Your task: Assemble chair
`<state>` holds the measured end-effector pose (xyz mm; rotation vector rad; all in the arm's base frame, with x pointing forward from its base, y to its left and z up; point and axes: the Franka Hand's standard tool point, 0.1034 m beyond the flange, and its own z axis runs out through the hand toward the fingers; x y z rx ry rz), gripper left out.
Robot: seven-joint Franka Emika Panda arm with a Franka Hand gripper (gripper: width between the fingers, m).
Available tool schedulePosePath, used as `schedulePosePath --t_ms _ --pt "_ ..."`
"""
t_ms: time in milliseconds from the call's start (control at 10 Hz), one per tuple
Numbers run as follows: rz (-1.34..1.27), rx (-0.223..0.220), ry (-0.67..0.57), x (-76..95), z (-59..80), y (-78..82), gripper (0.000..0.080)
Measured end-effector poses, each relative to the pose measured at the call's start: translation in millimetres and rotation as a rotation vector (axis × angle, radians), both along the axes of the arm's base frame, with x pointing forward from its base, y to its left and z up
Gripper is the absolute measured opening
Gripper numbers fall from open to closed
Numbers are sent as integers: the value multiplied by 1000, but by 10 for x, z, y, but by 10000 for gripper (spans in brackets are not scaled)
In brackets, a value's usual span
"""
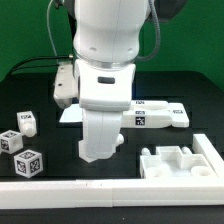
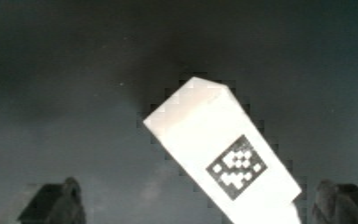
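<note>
In the wrist view a glossy white slab point(image 2: 208, 128) of the chair lies on the dark table, running diagonally, with one black-and-white tag point(image 2: 240, 165) on top. My gripper point(image 2: 197, 208) is open. Its two dark fingers point(image 2: 53, 204) stand wide apart on either side of the slab's near end and touch nothing. In the exterior view the gripper point(image 1: 98, 150) hangs low over the table's middle and hides that slab. Two small tagged cubes point(image 1: 26, 122) and a tagged block with a round knob sit at the exterior view's left. A pegged white block point(image 1: 176, 160) lies at the lower right.
The thick white piece point(image 1: 160, 113) with several tags lies behind the gripper, toward the exterior view's right. A long white rail point(image 1: 60, 188) runs along the front edge.
</note>
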<state>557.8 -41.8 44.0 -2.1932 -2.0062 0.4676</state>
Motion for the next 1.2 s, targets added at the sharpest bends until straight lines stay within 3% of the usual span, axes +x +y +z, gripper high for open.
schedulePosePath --t_ms 200,500,600,800,1200 --pt "-277 -82 -13 -26 11 -164 648" --pt "-678 -253 -4 -78 32 -194 648" --pt "-673 -228 -32 -6 15 -207 648" --pt "-774 -260 -40 -12 9 -166 648" --pt "-1389 -415 -1 -94 -22 -170 648"
